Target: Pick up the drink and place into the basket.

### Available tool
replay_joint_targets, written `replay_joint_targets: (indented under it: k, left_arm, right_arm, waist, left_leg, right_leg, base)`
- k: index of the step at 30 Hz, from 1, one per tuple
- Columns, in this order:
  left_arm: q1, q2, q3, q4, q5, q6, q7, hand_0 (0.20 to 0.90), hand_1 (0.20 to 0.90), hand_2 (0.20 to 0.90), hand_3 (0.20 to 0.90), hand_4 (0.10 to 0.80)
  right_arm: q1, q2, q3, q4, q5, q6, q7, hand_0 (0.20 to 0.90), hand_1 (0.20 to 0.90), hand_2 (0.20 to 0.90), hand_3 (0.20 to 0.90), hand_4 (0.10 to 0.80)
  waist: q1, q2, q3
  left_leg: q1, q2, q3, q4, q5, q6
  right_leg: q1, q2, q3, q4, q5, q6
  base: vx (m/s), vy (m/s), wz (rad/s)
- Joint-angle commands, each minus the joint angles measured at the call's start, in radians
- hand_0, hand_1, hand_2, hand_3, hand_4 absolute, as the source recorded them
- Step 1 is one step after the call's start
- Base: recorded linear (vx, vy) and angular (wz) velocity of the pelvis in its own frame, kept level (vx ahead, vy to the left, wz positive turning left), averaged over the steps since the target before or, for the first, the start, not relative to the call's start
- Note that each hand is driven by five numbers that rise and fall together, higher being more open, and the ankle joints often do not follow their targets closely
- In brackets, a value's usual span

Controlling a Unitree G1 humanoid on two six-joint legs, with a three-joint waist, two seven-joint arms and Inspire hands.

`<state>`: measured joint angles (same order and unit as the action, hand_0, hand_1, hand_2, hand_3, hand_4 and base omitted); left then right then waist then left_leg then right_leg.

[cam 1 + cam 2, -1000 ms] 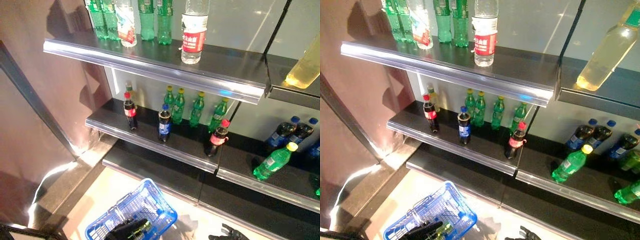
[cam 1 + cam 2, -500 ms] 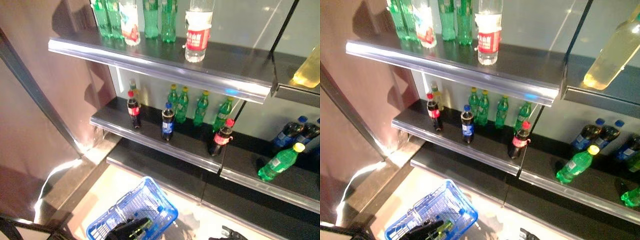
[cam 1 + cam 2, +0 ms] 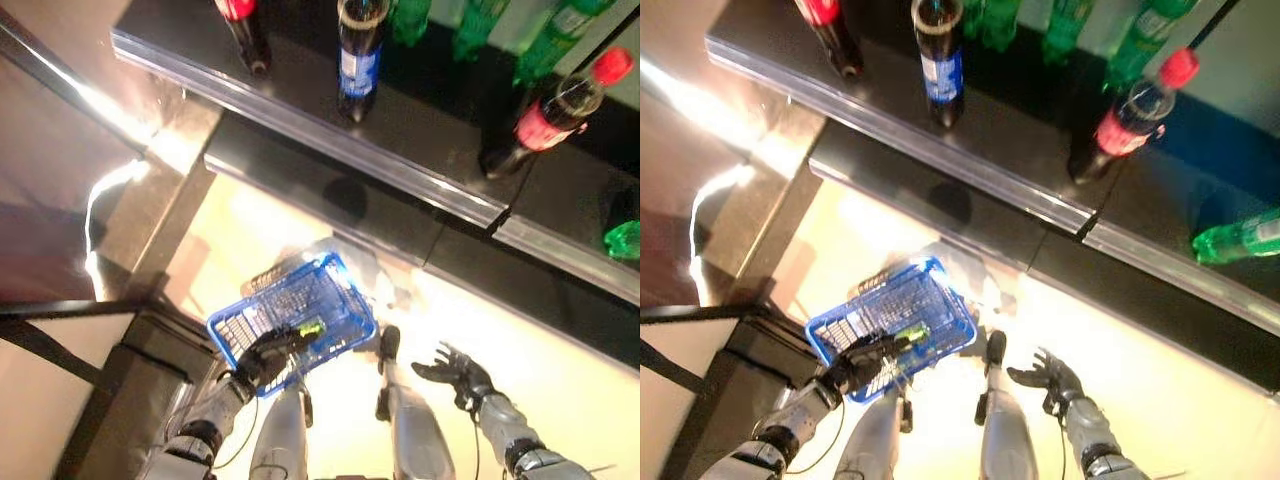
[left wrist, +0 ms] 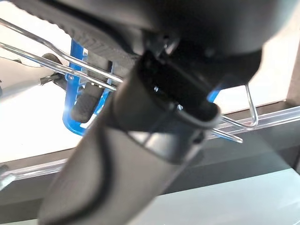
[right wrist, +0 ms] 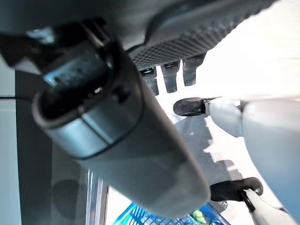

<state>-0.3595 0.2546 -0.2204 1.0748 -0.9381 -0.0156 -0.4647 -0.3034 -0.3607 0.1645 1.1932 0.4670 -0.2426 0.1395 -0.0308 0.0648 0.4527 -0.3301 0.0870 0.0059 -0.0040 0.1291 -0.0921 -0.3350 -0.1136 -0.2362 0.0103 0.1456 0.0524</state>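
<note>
My left hand (image 3: 265, 355) is shut on the thin wire handles (image 4: 93, 70) of the blue basket (image 3: 335, 290), which hangs above the floor at the lower left. A green item (image 3: 311, 327) lies inside the basket near the hand. My right hand (image 3: 455, 372) is open and empty, fingers spread, low at the right, apart from the basket. Drinks stand on the dark shelf (image 3: 300, 110) above: a dark bottle with a blue label (image 3: 358, 55), a dark bottle with a red cap (image 3: 555, 105) and a dark bottle with a red label (image 3: 243, 25).
Green bottles (image 3: 480, 20) stand at the back of the shelf. A green bottle (image 3: 1240, 240) stands on the neighbouring shelf at the right. A lower dark ledge (image 3: 400, 240) runs under the shelf. A dark panel (image 3: 70, 200) bounds the left side.
The camera has tipped down: the upper shelf has left the picture, and the floor, basket and both hands now show in full. The right hand's fingers are spread.
</note>
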Motion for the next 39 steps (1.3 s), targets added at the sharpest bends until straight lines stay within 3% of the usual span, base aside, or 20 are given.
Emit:
replay_joint_targets:
  k: [1, 9, 12, 21, 28, 34, 39]
  left_arm:
    - [0.054, 0.043, -0.007, -0.040, -0.057, -0.017, -0.040, 0.300, 0.300, 0.300, 0.200, 0.100]
    - [0.054, 0.060, -0.008, -0.075, -0.059, 0.002, 0.002, 0.300, 0.300, 0.300, 0.200, 0.100]
    - [0.079, 0.066, -0.012, -0.112, -0.068, 0.003, 0.015, 0.300, 0.300, 0.300, 0.200, 0.100]
    - [0.152, 0.086, -0.005, -0.167, -0.085, -0.020, 0.014, 0.300, 0.300, 0.300, 0.200, 0.100]
    - [0.186, 0.074, 0.003, -0.163, -0.100, -0.046, -0.005, 0.300, 0.300, 0.300, 0.200, 0.100]
    - [0.202, 0.057, 0.016, -0.141, -0.097, -0.068, -0.027, 0.300, 0.300, 0.300, 0.200, 0.100]
    - [0.209, 0.053, 0.024, -0.140, -0.099, -0.069, -0.033, 0.300, 0.300, 0.300, 0.200, 0.100]
  right_arm:
    - [0.020, -0.039, 0.050, -0.070, 0.050, -0.083, -0.021, 0.900, 0.900, 0.900, 0.900, 0.800]
    - [-0.017, -0.051, 0.094, -0.264, 0.071, -0.144, -0.035, 0.900, 0.900, 0.900, 0.900, 0.800]
    - [0.015, -0.064, 0.108, -0.452, 0.028, -0.165, -0.074, 0.900, 0.900, 0.900, 0.900, 0.800]
    - [0.083, -0.136, 0.112, -0.811, -0.173, -0.216, -0.186, 0.900, 0.900, 0.900, 0.900, 0.800]
    - [0.098, -0.190, 0.022, -1.016, -0.174, -0.287, -0.292, 0.900, 0.900, 0.900, 0.900, 0.800]
    - [0.107, -0.155, -0.061, -1.059, -0.113, -0.381, -0.375, 0.900, 0.900, 0.900, 0.900, 0.800]
    - [0.106, -0.154, -0.109, -1.091, -0.096, -0.407, -0.411, 0.900, 0.900, 0.900, 0.900, 0.800]
  waist:
    - [0.024, -0.050, -0.048]
    - [0.026, -0.071, -0.052]
    - [0.016, -0.080, -0.055]
    - [-0.004, -0.090, -0.052]
    - [-0.023, -0.083, -0.039]
    - [-0.033, -0.077, -0.027]
    - [-0.037, -0.076, -0.017]
  left_leg:
    - [-0.112, -0.084, 0.004, 0.200, -0.075, 0.035]
    - [-0.175, -0.074, 0.021, 0.332, -0.147, 0.052]
    - [-0.169, -0.072, 0.029, 0.346, -0.163, 0.057]
    - [-0.142, -0.076, 0.045, 0.323, -0.163, 0.065]
    - [-0.121, -0.069, 0.068, 0.325, -0.176, 0.068]
    - [-0.109, -0.062, 0.082, 0.323, -0.182, 0.071]
    - [-0.098, -0.058, 0.093, 0.320, -0.184, 0.072]
  right_leg:
    - [-0.112, -0.039, 0.112, 0.209, -0.092, 0.057]
    - [-0.177, -0.048, 0.129, 0.311, -0.134, 0.055]
    - [-0.177, -0.039, 0.143, 0.317, -0.139, 0.055]
    - [-0.148, -0.029, 0.149, 0.284, -0.134, 0.055]
    - [-0.122, -0.028, 0.159, 0.280, -0.150, 0.051]
    - [-0.108, -0.025, 0.164, 0.277, -0.156, 0.047]
    - [-0.094, -0.024, 0.161, 0.266, -0.156, 0.044]
  base:
    - [-0.130, 0.008, 0.07]
    - [-0.047, 0.002, -0.05]
    - [0.000, 0.000, 0.00]
    - [0.003, -0.001, -0.01]
    - [0.021, 0.038, -0.07]
    - [0.008, 0.016, -0.04]
    - [0.007, 0.015, -0.11]
